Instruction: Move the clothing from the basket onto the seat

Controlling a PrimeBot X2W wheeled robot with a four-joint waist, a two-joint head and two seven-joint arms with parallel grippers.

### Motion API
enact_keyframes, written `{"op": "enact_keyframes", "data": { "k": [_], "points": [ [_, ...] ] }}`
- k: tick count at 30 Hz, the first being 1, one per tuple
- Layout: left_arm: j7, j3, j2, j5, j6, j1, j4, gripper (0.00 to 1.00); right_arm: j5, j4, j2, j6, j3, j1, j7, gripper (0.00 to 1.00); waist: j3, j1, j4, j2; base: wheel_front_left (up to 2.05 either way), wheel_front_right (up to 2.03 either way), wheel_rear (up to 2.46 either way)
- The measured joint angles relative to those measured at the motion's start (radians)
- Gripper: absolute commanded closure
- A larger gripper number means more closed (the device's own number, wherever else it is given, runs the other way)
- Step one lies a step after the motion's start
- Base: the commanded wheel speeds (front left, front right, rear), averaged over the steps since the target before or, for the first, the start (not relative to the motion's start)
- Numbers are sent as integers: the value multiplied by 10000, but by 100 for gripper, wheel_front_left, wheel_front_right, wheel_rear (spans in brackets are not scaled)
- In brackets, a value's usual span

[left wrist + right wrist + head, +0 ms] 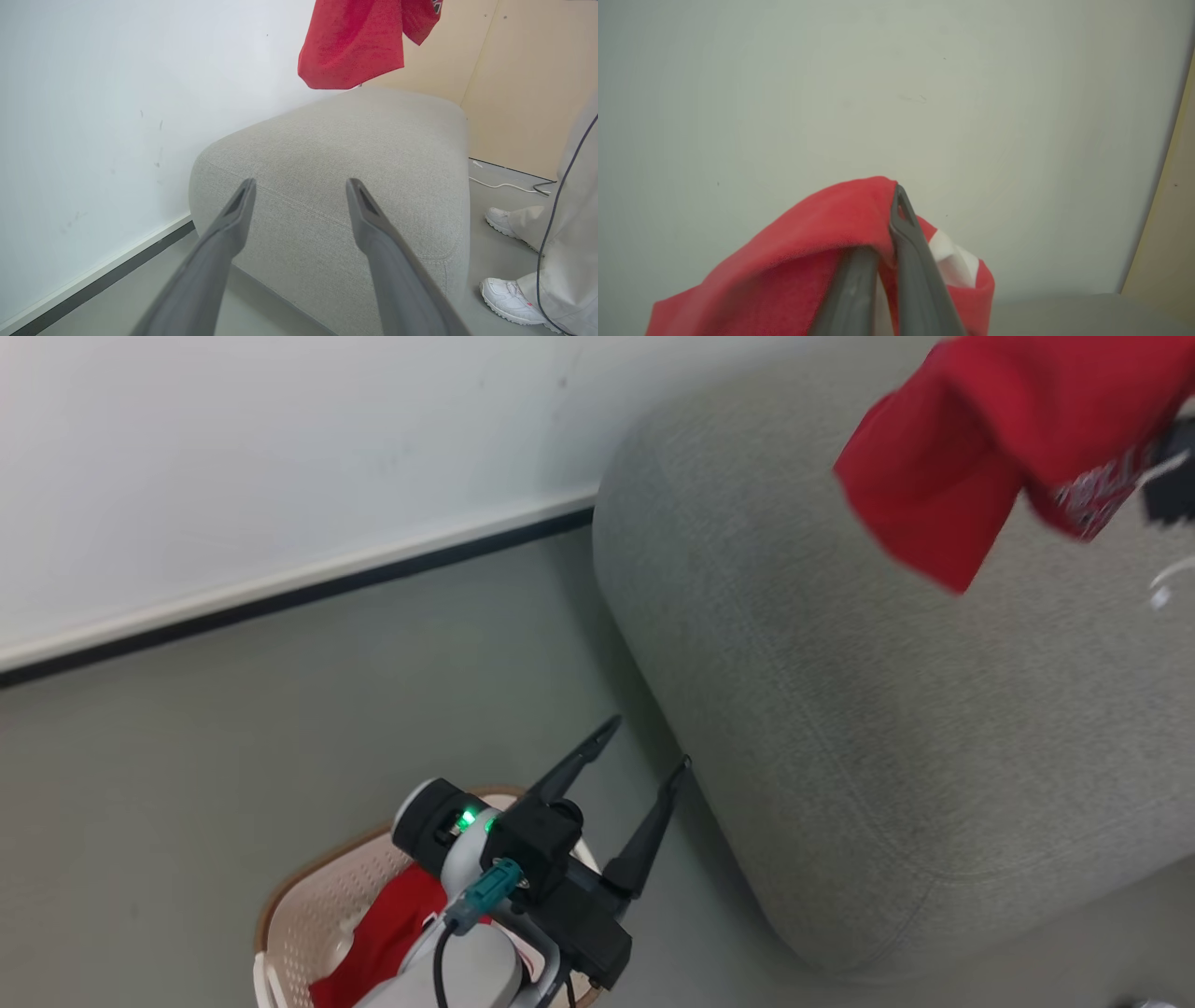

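A red jersey (971, 448) hangs in the air above the grey seat (887, 709) at the upper right of the head view. My right gripper (885, 219) is shut on this clothing, and the red fabric drapes over its fingers. The same jersey (355, 42) dangles over the seat (350, 154) in the left wrist view. My left gripper (649, 742) is open and holds nothing, hovering above the cream basket (308, 915) and pointing toward the seat's near side. More red clothing (392, 933) lies in the basket, partly hidden by my left arm.
A white wall with a dark baseboard (280, 602) runs behind the seat and the grey floor. A person's white shoes (507, 291) and pale trouser legs stand right of the seat. A white cable (509, 185) lies on the floor there.
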Motion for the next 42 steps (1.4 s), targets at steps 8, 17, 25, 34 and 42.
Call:
{"op": "enact_keyframes", "data": {
  "k": [8, 17, 25, 34, 42],
  "points": [
    [10, 203, 581, 359, 159, -153, -748, 0, 125, 1135, -341, 100, -293, -1738, 205, 100, 1010, 0, 561, 0, 0, 0, 0],
    [291, 359, 825, 706, 247, -671, -1465, 0, 94, 2291, -629, 178, -249, -2769, 372, 100, 2241, 0, 976, 1, 0, 0, 0],
    [637, 602, 1147, 1141, 297, -1250, -2006, 0, 17, 3053, -757, 178, -303, -3194, 293, 100, 3340, 0, 1062, 1, 0, 0, 0],
    [1106, 848, 1584, 1482, 337, -1605, -2502, 0, 107, 3824, -353, 222, -328, -3252, 58, 100, 4535, 0, 886, 1, 0, 0, 0],
    [1304, 959, 1783, 1864, 349, -1925, -2573, 0, 140, 4424, 190, 253, -270, -3212, -173, 81, 5456, -1, 567, 1, 0, 0, 0]
  ]
}}
